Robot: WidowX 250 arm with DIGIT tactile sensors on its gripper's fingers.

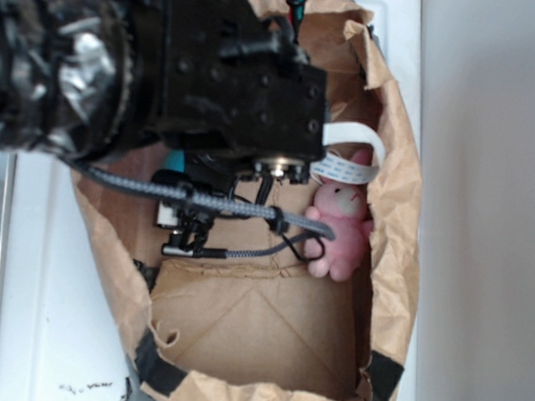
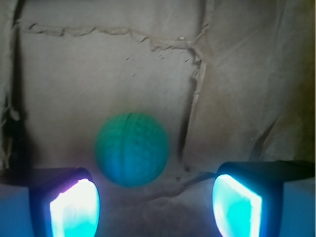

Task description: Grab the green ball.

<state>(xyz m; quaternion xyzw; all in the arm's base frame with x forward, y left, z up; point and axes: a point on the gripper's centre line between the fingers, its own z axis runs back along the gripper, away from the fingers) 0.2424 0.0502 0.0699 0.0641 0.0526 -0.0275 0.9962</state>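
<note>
In the wrist view the green ball (image 2: 131, 149), dimpled and mint-green, rests on the brown paper floor of the bag, just ahead of the fingertips and a little left of the centre line. My gripper (image 2: 155, 205) is open, its two glowing pads (image 2: 75, 210) wide apart with only paper between them. The ball touches neither pad. In the exterior view the arm's black body (image 1: 205, 69) reaches down into the paper bag (image 1: 397, 195) and hides the ball; the fingertips are hidden there too.
A pink plush bunny (image 1: 341, 229) lies against the bag's right wall, beside the arm's cables (image 1: 238, 212). The bag's crumpled walls rise on all sides, with black tape at its near corners (image 1: 159, 366). The bag lies on a white surface (image 1: 45, 311).
</note>
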